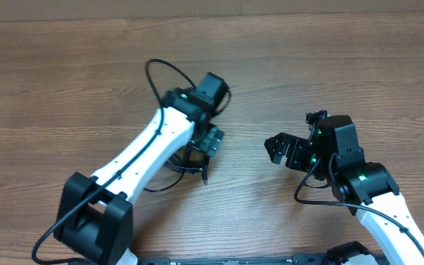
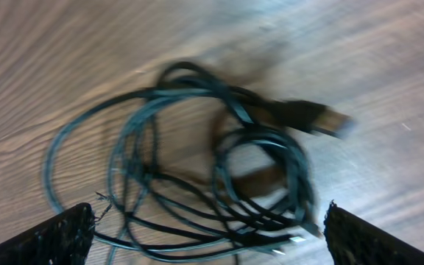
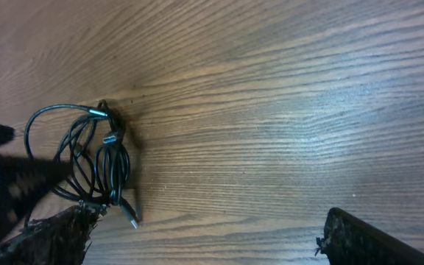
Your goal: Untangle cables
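Centrally on the wooden desk [image 1: 87,73] lies the bundle of cables [image 1: 186,163], thin black cords looped loosely over one another in a flat heap. The left hand [image 1: 210,140] hangs over the bundle's far edge, carried there by the white left arm [image 1: 142,147], which slants up from the lower left corner of the overhead view. Whether it touches the cords cannot be told from above.

In the left wrist view the cables [image 2: 197,162] fill the middle, several loops crossing each other. A dark USB plug [image 2: 319,118] sticks out to the right, blurred, and a small pale-tipped connector [image 2: 294,239] lies near the lower edge. The left hand [image 2: 208,213] has its fingers [image 2: 54,235] spread wide apart, one at each lower corner. The cords lie on the desk between and beyond them, and nothing is clamped.

The right hand [image 1: 280,149] sits well apart from the bundle, off to the right, pointing towards it. Its own camera shows its fingers [image 3: 377,239] likewise wide apart and empty, with bare wood grain between them. The cables [image 3: 94,158] lie at the left of that view, just beside a blurred dark shape at the edge
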